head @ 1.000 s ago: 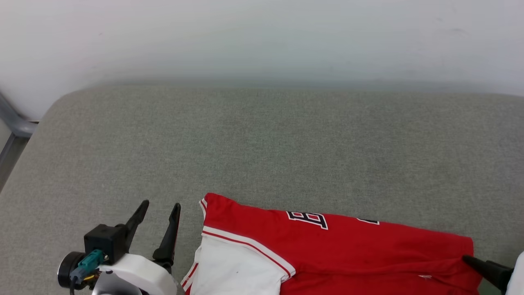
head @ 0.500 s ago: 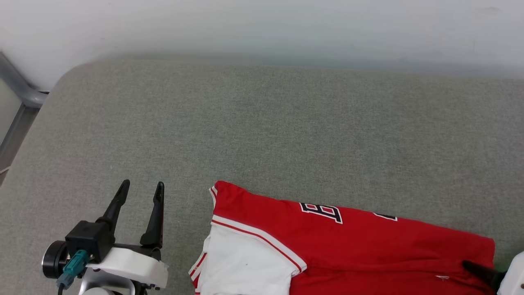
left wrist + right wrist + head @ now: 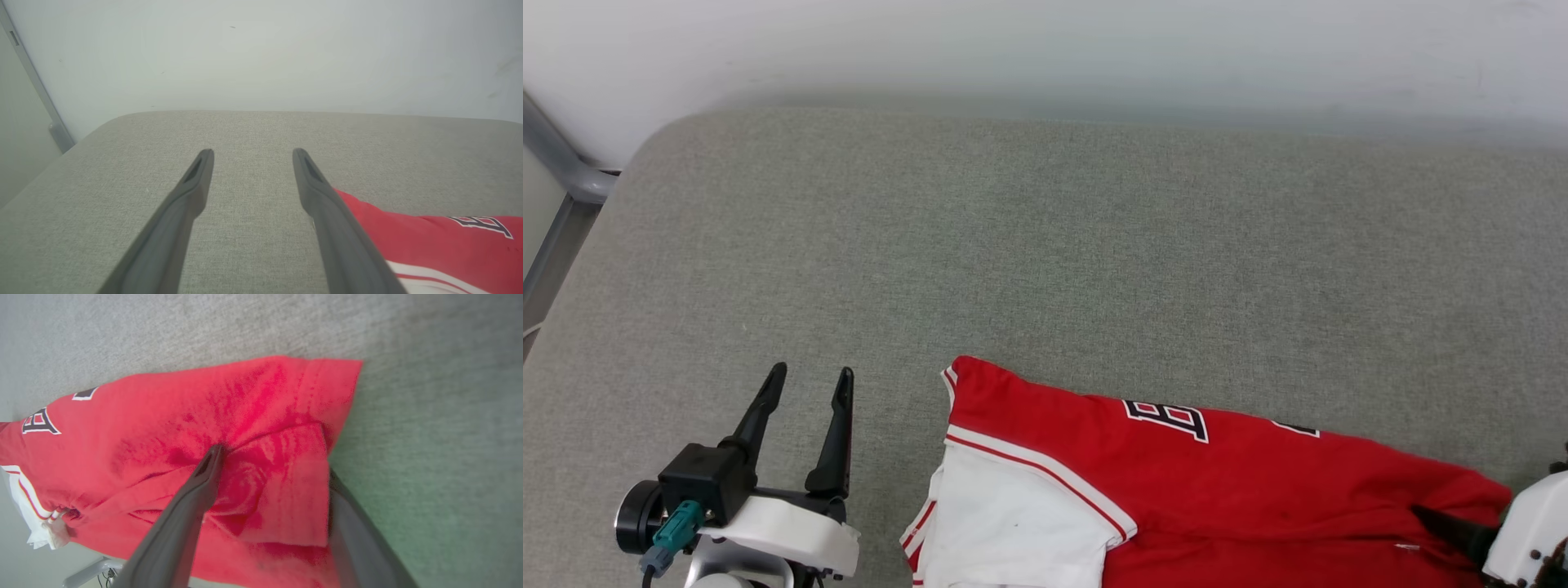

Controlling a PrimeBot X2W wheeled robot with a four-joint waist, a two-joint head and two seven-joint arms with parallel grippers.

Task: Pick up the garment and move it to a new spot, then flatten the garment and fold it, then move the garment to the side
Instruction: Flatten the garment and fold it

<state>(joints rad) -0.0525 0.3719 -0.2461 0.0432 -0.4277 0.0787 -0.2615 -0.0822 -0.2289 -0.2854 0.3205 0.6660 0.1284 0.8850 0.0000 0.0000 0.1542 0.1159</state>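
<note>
- The garment (image 3: 1217, 490), a red jersey with a white sleeve and dark lettering, is lying along the near edge of the grey upholstered surface (image 3: 1045, 245). Its long axis is running left to right. The sleeve end is pointing toward the robot's left and the hem end toward its right.
- The right gripper (image 3: 273, 461) is the nearer one and is already working at the hem corner. Its fingers are standing spread, not clamped, with a loose flap of red cloth lying between them. One finger is resting on top of the fabric, and the flap's edge is partly covering the other.
- The left gripper (image 3: 811, 371) is hovering over bare upholstery with its fingers spread and nothing between them. The jersey's shoulder corner is lying to its right, near but apart.
- Any lift or drag is probably depending on the right fingers closing on that flap, while the left arm is needing to reach rightward to the sleeve end.
- Against a second ago, the head camera has shifted, so the whole scene is sitting differently in the picture. Relative to the jersey, the left fingers are standing farther from the shoulder corner, and the right finger is reaching deeper in from the hem edge.
</note>
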